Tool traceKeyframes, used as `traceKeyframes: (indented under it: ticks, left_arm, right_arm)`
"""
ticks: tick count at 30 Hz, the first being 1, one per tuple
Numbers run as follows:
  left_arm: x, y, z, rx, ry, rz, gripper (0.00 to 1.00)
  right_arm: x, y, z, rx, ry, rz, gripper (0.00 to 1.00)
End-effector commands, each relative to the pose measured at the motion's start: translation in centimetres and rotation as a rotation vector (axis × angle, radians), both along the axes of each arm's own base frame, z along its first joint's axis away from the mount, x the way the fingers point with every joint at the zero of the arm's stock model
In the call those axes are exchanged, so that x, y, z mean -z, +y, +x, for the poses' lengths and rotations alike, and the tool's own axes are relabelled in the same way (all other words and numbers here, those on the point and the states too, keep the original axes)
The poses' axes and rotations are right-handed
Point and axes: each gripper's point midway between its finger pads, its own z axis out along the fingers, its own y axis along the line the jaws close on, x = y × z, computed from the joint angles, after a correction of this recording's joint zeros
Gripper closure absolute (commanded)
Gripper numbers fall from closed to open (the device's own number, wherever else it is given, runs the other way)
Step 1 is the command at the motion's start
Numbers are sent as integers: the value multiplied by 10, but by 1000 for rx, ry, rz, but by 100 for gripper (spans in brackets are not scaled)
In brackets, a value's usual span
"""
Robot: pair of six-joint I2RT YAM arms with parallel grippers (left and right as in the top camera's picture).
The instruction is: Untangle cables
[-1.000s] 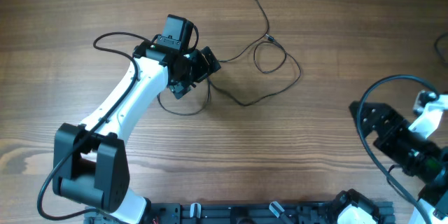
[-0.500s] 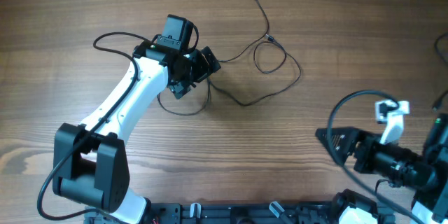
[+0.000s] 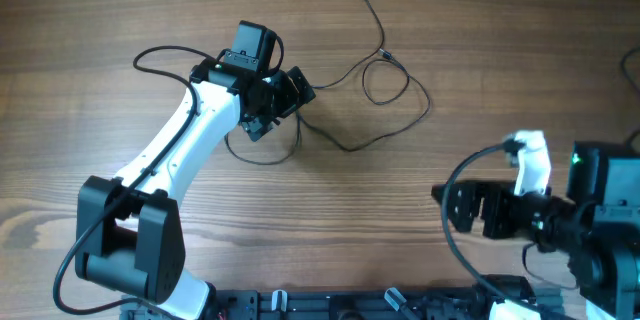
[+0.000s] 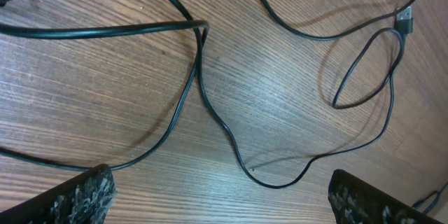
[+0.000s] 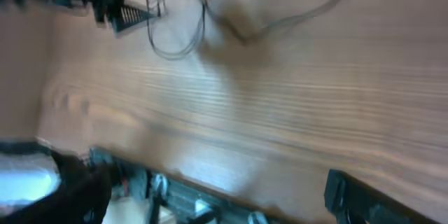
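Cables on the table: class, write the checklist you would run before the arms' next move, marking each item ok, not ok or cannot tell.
1. Left gripper open: ok.
2. Cables in its wrist view, with a strand just ahead of its fingers: ok.
3. Left gripper empty: ok.
4. Right gripper open: ok.
5. Right gripper close to the cables: not ok. It sits apart from them, near the front edge of the table.
6. Crossings free of a tight knot: cannot tell.

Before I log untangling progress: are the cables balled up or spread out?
Spread out: the cables lie as loose strands and open loops on the table, crossing in places, with no tight ball.
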Motion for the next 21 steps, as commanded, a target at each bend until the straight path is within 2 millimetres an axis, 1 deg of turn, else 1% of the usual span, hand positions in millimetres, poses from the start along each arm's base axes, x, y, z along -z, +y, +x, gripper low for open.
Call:
traceKeyframes:
  ticks: [1, 3, 5, 7, 9, 11, 13, 14, 18, 19, 21]
  left_arm:
    - [4, 1, -2, 11, 5, 15, 0]
    - [4, 1, -2, 11, 5, 15, 0]
    - [4, 1, -2, 11, 5, 15, 0]
    - [4, 1, -2, 11, 5, 15, 0]
    - [4, 1, -2, 11, 5, 15, 0]
    - [4, 1, -2, 11, 5, 15, 0]
    - [4, 1, -2, 11, 5, 15, 0]
    - [4, 1, -2, 11, 5, 15, 0]
    - [4, 1, -2, 11, 5, 15, 0]
    - [4, 1, -2, 11, 5, 15, 0]
    - [4, 1, -2, 11, 5, 15, 0]
  right_arm:
    - [-2, 7, 10, 39, 0, 83, 0]
    - [-3, 12, 20, 34, -16, 123, 0]
    - [3, 11, 32, 99, 28, 169, 0]
    - [14, 11, 44, 166, 88, 214, 0]
    - [30, 11, 55, 242, 174, 262, 0]
    - [52, 11, 68, 305, 259, 297, 0]
    - [73, 14, 79, 333, 338, 333, 0]
    - [85, 19, 86, 335, 377, 345, 0]
    - [115, 37, 104, 297, 461, 327, 1]
    - [126, 43, 108, 297, 493, 321, 1]
    - [141, 52, 114, 316, 544, 316, 1]
